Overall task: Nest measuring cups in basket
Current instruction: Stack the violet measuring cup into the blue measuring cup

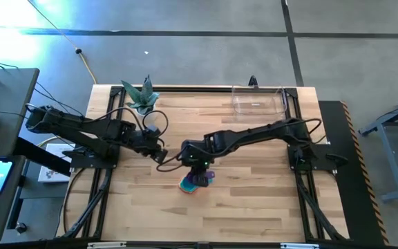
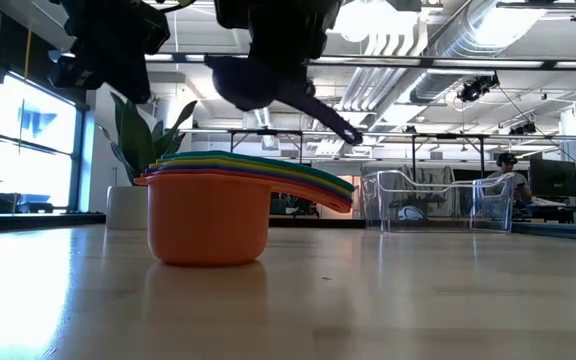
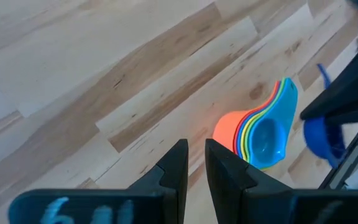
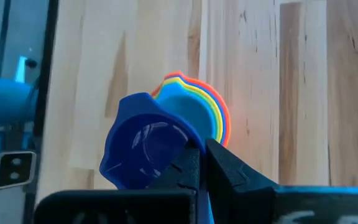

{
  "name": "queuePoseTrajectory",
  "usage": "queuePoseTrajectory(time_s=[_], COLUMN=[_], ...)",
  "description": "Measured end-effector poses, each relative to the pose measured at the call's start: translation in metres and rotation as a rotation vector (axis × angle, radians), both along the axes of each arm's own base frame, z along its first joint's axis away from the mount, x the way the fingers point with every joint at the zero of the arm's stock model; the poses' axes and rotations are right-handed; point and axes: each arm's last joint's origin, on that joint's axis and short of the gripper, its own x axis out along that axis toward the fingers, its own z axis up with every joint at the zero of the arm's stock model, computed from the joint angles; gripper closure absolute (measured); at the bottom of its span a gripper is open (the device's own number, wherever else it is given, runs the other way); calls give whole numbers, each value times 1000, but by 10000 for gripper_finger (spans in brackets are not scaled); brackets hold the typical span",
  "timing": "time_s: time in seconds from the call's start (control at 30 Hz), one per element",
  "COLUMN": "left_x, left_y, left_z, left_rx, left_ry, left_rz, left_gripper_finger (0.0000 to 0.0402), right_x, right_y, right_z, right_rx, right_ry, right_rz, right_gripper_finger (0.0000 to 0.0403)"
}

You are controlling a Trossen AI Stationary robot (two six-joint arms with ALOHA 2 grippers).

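Several nested measuring cups (image 1: 188, 185) stand as one stack on the table's middle, orange outermost (image 2: 208, 215), their handles fanned to one side (image 2: 318, 185). A purple cup (image 2: 258, 85) hangs just above the stack, with my right gripper (image 1: 200, 166) shut on it. My left gripper (image 1: 161, 153) hovers to the stack's left, its fingers (image 3: 176, 167) a narrow gap apart with only bare wood between them. The clear basket (image 1: 282, 100) rests on its base at the table's far right, with no cup showing in it. My right gripper pinches the purple cup's bowl at its rim (image 4: 185, 148) between its two fingers, slanting down from the table's right. The cup is lifted clear above the stack, tilted, with its handle (image 2: 333, 122) free and sloping down. Whether one finger is inside the bowl, I cannot tell.
A white pot with a green plant (image 1: 140, 93) stands at the table's far left edge. Black cables loop on the table beside my left arm (image 1: 154, 121). Bare wood lies between the stack and the near edge.
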Motion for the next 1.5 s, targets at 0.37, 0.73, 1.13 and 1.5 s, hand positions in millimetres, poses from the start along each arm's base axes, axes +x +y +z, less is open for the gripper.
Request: queuePoseTrajectory(time_s=[0.37, 0.73, 1.13, 1.5], left_x=[0, 0, -1, -1], left_y=[0, -1, -4, -4], left_z=[0, 0, 0, 0], left_rx=[-17, -16, -15, -15], left_ry=[-1, -1, -1, -1], left_rz=[29, 26, 7, 7], left_gripper_finger=[355, 355, 355, 355], right_x=[12, 16, 16, 17], right_y=[7, 7, 8, 8], right_z=[-23, -24, -31, -31], right_rx=[38, 16, 43, 39], right_ry=[-10, -41, -1, -5], right_rz=[77, 74, 41, 35], right_gripper_finger=[402, 396, 395, 367])
